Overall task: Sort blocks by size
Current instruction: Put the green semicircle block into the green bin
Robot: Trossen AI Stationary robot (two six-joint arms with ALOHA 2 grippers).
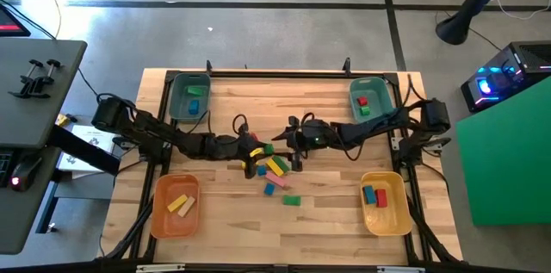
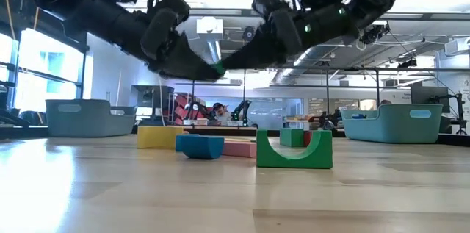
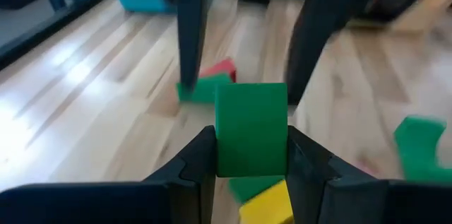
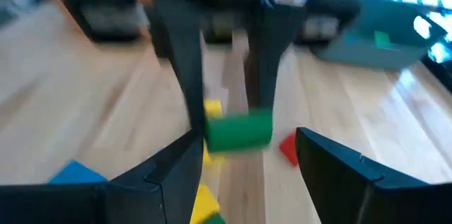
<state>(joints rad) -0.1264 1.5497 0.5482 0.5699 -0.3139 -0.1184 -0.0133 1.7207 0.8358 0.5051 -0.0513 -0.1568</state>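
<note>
My left gripper is shut on a green block, above the loose blocks at the table's middle. My right gripper is open and empty. It faces the left gripper from the right, and the green block shows just ahead of its fingers. On the table below lie a yellow block, a blue block, a pink bar, a green arch, a small green cube and a red block. My left gripper pinches the green block by two opposite side faces between its two fingers. The fingers slant down toward the table's right. The block is lifted clear of the table, and its free end sticks out past the fingertips.
A teal bin holding green and blue blocks stands far left, a teal bin with red and green blocks far right. An orange bin with yellow and wood bars stands near left, a yellow bin with blue and red blocks near right.
</note>
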